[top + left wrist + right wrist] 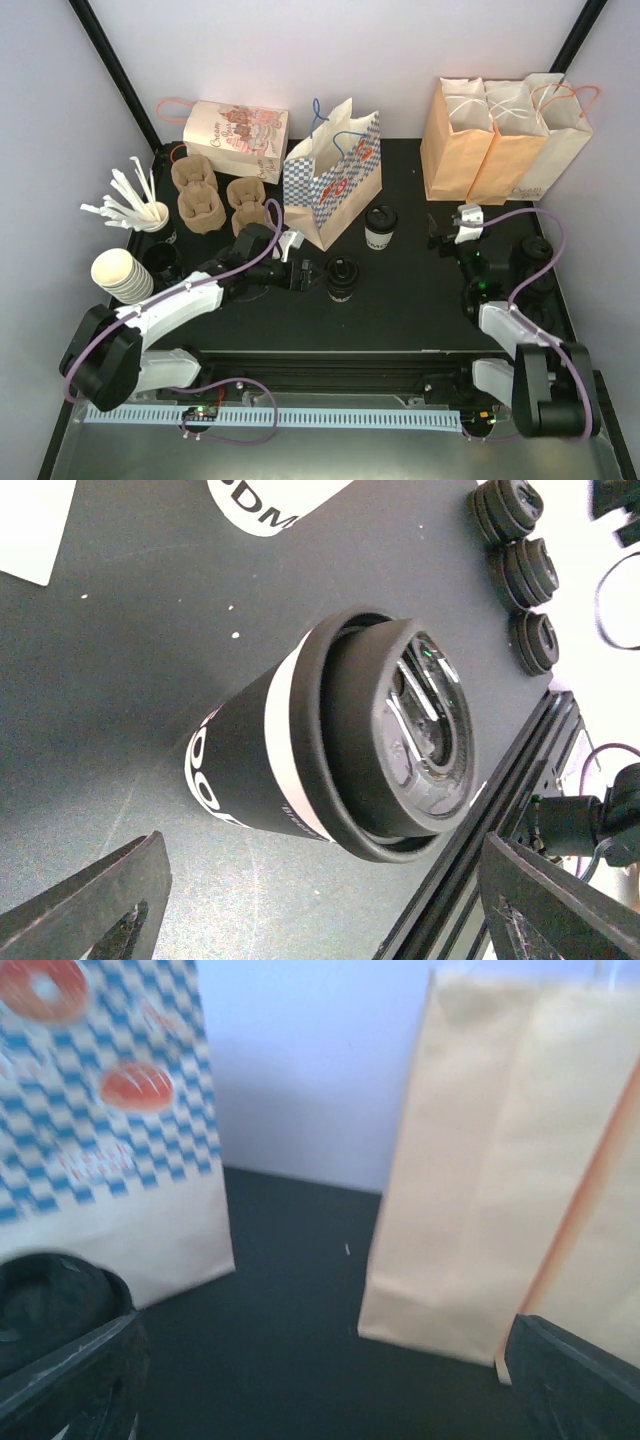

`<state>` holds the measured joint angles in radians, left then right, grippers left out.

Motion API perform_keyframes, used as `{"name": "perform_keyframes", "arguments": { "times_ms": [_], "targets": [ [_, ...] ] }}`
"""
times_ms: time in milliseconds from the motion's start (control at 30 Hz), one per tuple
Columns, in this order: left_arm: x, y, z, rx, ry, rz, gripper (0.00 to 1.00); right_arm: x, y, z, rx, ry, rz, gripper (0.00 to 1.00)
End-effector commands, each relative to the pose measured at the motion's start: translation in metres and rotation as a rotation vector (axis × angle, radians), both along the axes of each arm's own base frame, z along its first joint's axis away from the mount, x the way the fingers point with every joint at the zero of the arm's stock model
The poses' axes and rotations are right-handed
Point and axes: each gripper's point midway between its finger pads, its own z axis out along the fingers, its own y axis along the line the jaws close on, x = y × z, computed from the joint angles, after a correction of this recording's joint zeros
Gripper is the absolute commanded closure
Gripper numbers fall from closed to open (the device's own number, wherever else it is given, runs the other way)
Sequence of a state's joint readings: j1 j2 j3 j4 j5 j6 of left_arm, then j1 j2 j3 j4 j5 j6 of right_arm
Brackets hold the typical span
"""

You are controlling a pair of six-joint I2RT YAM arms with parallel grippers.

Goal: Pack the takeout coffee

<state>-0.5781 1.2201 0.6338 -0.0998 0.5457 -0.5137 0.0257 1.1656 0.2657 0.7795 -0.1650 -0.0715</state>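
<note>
While the black counter (pixel 420 290) carries everything, the biggest things on it are the paper bags: three plain tan ones (pixel 495 130) standing at the far right, a blue-checked bag with doughnut prints (pixel 335 170) near the middle, and a printed white bag (pixel 237 135) lying at the far left. All are thin creased paper with cord handles, light enough to tip at a nudge.

Next come the brown pulp carriers (pixel 212 195), rough and moulded, then a stack of plain white cups (pixel 120 272) and a holder of white stirrers (pixel 135 207) at the left edge.

One takeout coffee (pixel 380 227) stands just in front of the checked bag. A second lidded cup (pixel 342 280) stands nearer the arms, and the left gripper (pixel 302 275) sits just beside it, jaws spread wide and holding nothing; in the wrist view the cup lies between the fingers (pixel 95 900) without touching them. Its smooth tapered paper wall and glossy domed black lid could slip: closing too high on the lid might pop it off, and an off-centre squeeze could topple the cup.

The right gripper (pixel 462 222) hovers near the tan bags, jaws apart and apparently empty, though its blurred wrist view leaves some doubt. Spare black lids (pixel 535 262) lie at the right edge
</note>
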Motion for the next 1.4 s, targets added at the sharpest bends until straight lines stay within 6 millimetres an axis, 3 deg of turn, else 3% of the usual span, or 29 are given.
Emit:
{"name": "perform_keyframes", "arguments": {
  "times_ms": [0,100,233,333,600,933,1033,1367],
  "targets": [
    [0.011,-0.012,0.017,-0.033,-0.032,-0.007,0.14,-0.012,0.014,0.011,-0.032,-0.028,0.085,0.00],
    [0.016,-0.012,0.017,-0.023,-0.035,0.002,0.13,-0.005,0.001,0.015,-0.033,-0.100,0.015,0.00],
    [0.018,-0.014,0.023,-0.022,-0.044,0.000,0.14,0.015,-0.006,-0.008,-0.007,-0.034,-0.009,0.00],
    [0.018,-0.013,0.022,-0.022,-0.037,0.003,0.14,0.014,-0.021,-0.010,0.049,-0.081,-0.061,0.00],
    [0.018,-0.012,0.017,-0.020,-0.036,0.025,0.14,0.025,-0.031,-0.017,0.059,-0.013,-0.123,0.00],
    [0.026,-0.013,0.020,-0.031,-0.052,0.059,0.14,0.025,-0.032,-0.017,0.061,-0.010,-0.125,0.00],
    [0.029,-0.015,0.009,-0.022,-0.041,0.074,0.14,0.025,-0.032,-0.017,0.060,-0.008,-0.126,0.00],
    [0.030,-0.017,0.013,-0.017,-0.035,0.135,0.14,0.025,-0.032,-0.017,0.061,-0.010,-0.126,0.00]
  ]
}}
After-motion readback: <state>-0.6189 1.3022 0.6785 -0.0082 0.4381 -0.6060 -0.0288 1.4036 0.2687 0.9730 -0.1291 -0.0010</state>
